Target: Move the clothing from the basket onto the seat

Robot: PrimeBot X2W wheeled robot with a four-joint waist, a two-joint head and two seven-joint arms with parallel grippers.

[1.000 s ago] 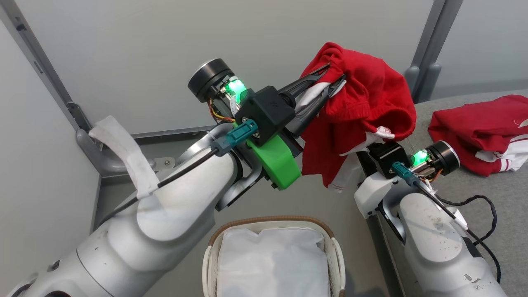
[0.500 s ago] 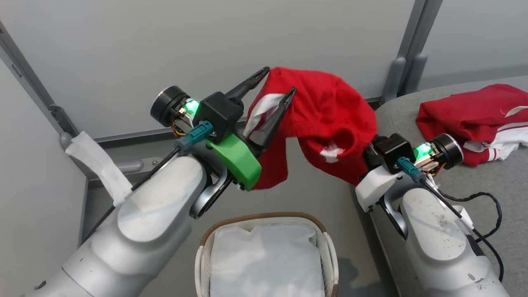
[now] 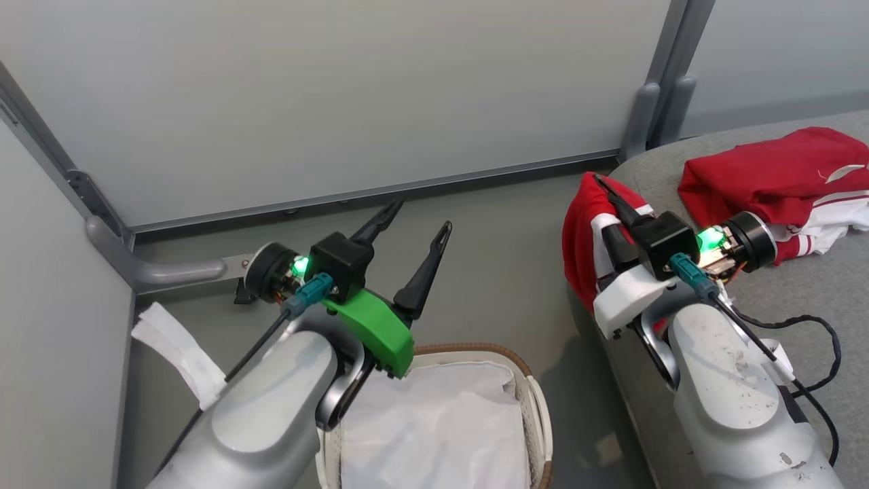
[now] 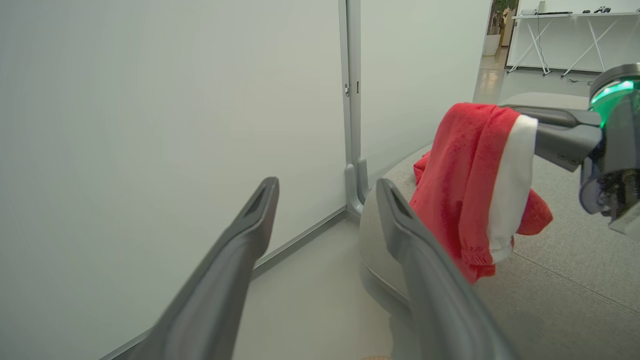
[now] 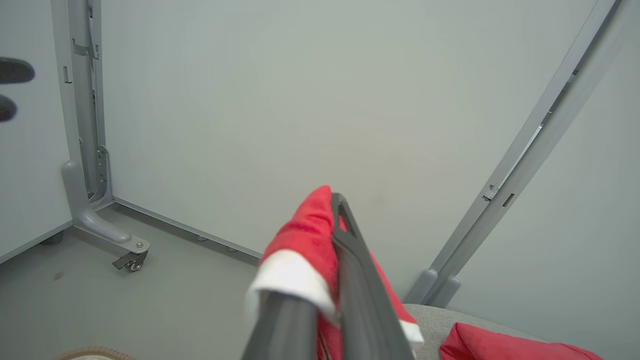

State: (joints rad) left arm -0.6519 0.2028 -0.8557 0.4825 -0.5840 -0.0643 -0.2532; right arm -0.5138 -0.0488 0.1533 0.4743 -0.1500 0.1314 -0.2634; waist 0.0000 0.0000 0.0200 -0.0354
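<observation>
The right gripper [image 3: 600,182] is clenched on a red garment [image 3: 580,234] draped over its jaws at the edge of the seat [image 3: 781,299], perhaps touching it. The left gripper [image 3: 421,214] is splayed empty, off the seat.

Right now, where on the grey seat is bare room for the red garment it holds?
Bare seat lies between the held garment in the right hand and the other red garment, and closer in, around the black cable. The far right is crowded.
</observation>
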